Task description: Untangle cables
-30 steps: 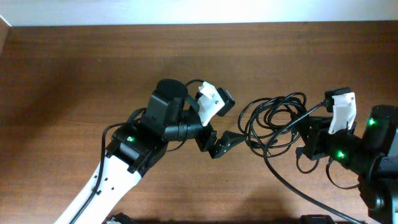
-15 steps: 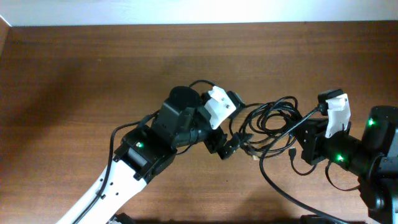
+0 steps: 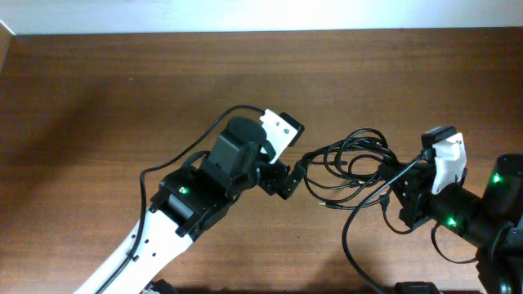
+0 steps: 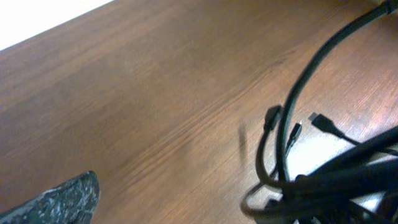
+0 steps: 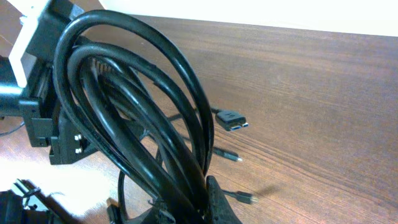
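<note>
Overhead: cables hang tangled above the counter between my left end effector and right end effector | Left wrist: one finger stands apart from the bundle; this end effector is open and grips nothing | Right wrist: my right end effector pinches the loops; judged light, limp and springy, best held near a plug

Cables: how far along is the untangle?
Nothing separated yet: the cables are one knotted bundle, with plug ends loose. In hand: the right gripper pinches the loops, which stand upright in its wrist view; the left gripper is at the bundle's left end, open and empty. Left: pull all cords apart and lay them out separately.
</note>
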{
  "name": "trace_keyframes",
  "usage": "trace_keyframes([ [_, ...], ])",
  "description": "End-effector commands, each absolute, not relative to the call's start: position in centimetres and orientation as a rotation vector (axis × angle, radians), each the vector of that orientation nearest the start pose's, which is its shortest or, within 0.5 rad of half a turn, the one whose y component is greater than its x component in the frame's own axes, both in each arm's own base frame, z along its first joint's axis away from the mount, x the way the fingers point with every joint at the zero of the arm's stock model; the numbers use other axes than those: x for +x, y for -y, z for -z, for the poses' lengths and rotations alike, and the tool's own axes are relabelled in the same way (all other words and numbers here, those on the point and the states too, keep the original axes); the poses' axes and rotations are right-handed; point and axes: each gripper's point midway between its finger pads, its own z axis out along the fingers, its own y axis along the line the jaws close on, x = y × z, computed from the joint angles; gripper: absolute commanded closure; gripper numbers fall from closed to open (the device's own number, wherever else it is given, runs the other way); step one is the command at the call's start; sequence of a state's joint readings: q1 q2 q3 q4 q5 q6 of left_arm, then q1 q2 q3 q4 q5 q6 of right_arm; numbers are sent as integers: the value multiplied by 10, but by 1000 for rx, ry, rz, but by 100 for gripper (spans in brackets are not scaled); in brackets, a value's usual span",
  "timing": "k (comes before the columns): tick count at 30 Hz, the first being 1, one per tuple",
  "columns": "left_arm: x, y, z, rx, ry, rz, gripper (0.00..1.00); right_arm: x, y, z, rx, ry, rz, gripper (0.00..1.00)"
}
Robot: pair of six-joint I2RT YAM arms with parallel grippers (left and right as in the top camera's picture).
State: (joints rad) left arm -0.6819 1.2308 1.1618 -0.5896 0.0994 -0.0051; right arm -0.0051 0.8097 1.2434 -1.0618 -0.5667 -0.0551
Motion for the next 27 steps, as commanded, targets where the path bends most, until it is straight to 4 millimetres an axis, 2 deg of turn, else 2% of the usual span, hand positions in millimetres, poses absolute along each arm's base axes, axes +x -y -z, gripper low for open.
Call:
trace_keyframes([
  [1,284,234,-243,771,-2186,377,1,206,-96,-349,-395,-2049,-602,96],
  [5,294,209,-237,712,-2218,191,1,206,-96,-349,-395,-2048,-601,96],
  [8,300,198,-236,699,-2213,96,1,206,-95,-349,-395,-2049,-601,96],
  [14,301,193,-240,710,-2193,53,1,207,-94,-348,-395,-2051,-590,96],
  [16,300,191,-248,699,-2173,63,1,206,-94,-347,-411,-2050,-581,96],
  [20,291,185,-277,662,-2094,102,1,206,-90,-341,-402,-2080,-548,96],
  [22,282,187,-288,745,-2035,117,1,204,-90,-338,-438,-2082,-532,96],
  [27,247,219,-302,1088,-1843,295,1,196,-90,-328,-555,-2096,-482,96],
])
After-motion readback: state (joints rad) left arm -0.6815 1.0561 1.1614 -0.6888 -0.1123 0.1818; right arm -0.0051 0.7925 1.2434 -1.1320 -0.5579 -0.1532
